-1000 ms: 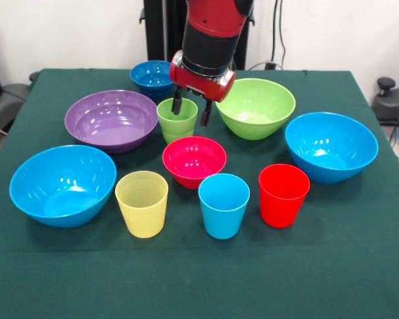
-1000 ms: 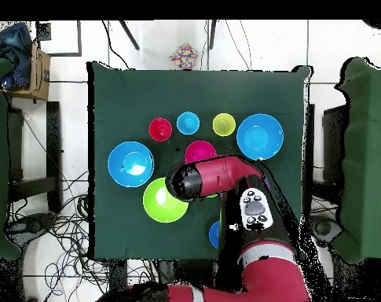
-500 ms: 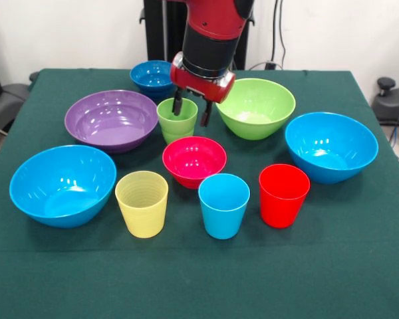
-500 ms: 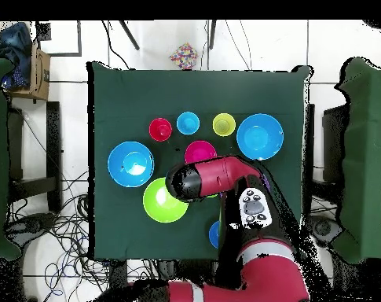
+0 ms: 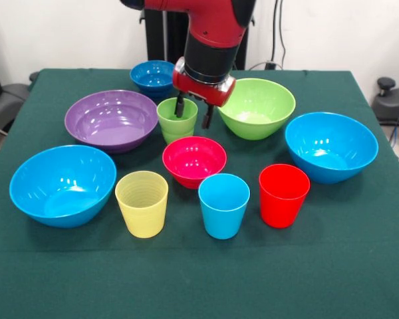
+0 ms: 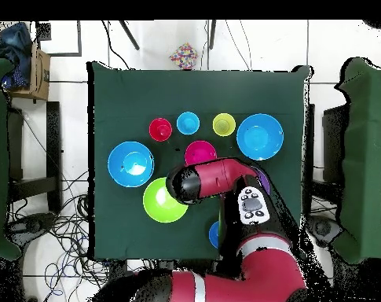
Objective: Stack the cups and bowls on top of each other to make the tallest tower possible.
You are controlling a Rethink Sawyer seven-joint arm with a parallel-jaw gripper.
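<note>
My gripper [image 5: 193,111] hangs over the green cup [image 5: 175,121], open, with one finger inside the cup and the other outside its right rim. The cup stands upright on the cloth between the purple bowl [image 5: 111,119] and the lime green bowl [image 5: 256,106]. In front of it sit the small pink-red bowl [image 5: 194,160], then the yellow cup [image 5: 141,203], light blue cup [image 5: 223,205] and red cup [image 5: 283,195]. Light blue bowls [image 5: 62,185] [image 5: 330,145] flank them. The dark blue bowl [image 5: 151,77] stands behind. Overhead, my arm [image 6: 209,179] hides the green cup and the gripper. Nothing is stacked.
The green tablecloth [image 5: 199,279] runs bare along the front edge. Overhead, the lime green bowl [image 6: 163,200] lies just left of my arm, and the pink-red bowl [image 6: 199,151] just above it. Chairs and cables surround the table.
The gripper has shifted very slightly right over the green cup while the upper arm changed its pose. The cup and all other pieces stay where they were.
</note>
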